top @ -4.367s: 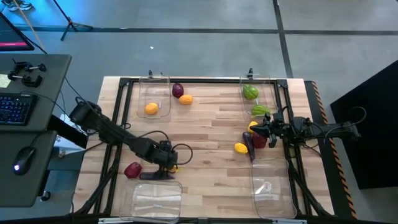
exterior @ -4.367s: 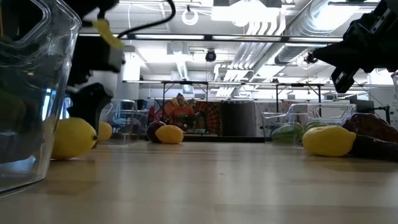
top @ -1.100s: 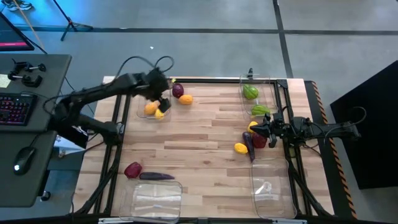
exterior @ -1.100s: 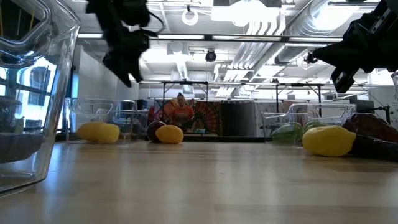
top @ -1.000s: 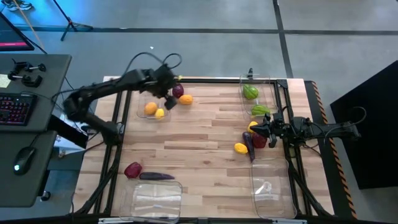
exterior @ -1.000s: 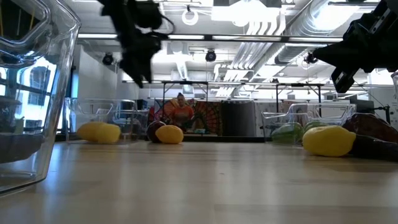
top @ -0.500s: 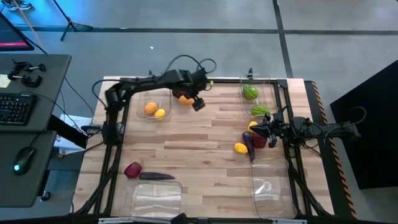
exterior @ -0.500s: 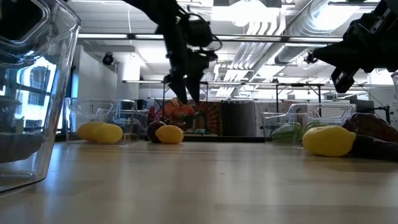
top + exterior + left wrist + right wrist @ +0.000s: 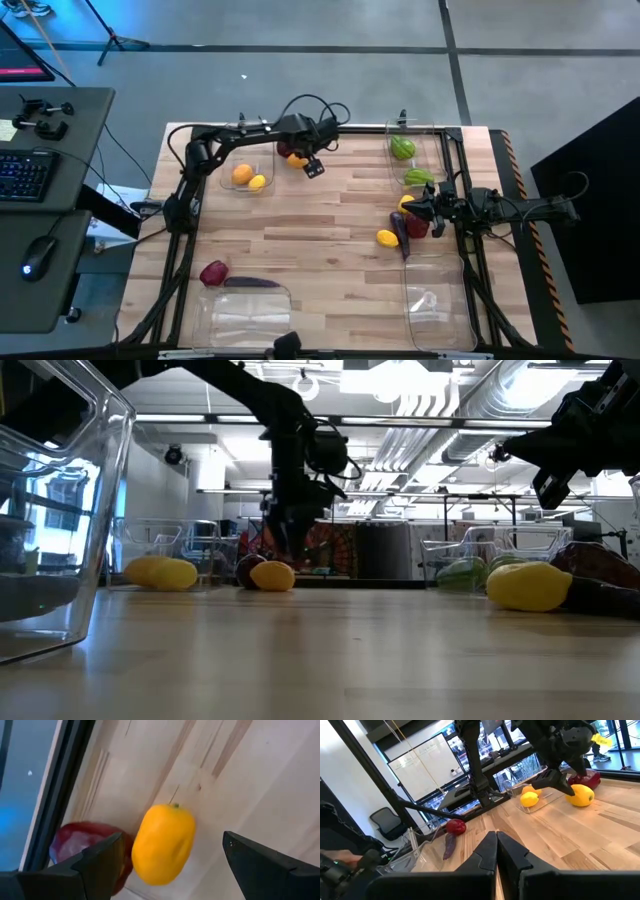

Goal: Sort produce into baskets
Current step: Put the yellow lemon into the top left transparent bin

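Observation:
My left gripper (image 9: 303, 161) is open and hangs just above an orange piece (image 9: 163, 842) that lies on the table near the far edge. Its fingers stand on either side of the piece without touching it. A dark red piece (image 9: 85, 845) lies against the orange one. The far left clear bin (image 9: 228, 160) holds an orange piece (image 9: 242, 174) and a yellow one (image 9: 258, 182). My right gripper (image 9: 496, 851) is shut and empty. It waits at the right over yellow (image 9: 387, 238), purple (image 9: 400, 230) and red (image 9: 417, 228) pieces.
The far right bin (image 9: 432, 140) holds green pieces (image 9: 403, 148). A dark red lump (image 9: 213, 272) and a long purple piece (image 9: 250, 284) lie by the near left bin (image 9: 243, 320). The near right bin (image 9: 435, 300) stands at the front. Bare wood lies in the middle.
My left gripper has gone from over the far left bin toward the table's right edge along the far side. It has come down over the orange piece. The yellow piece stays in the far left bin.

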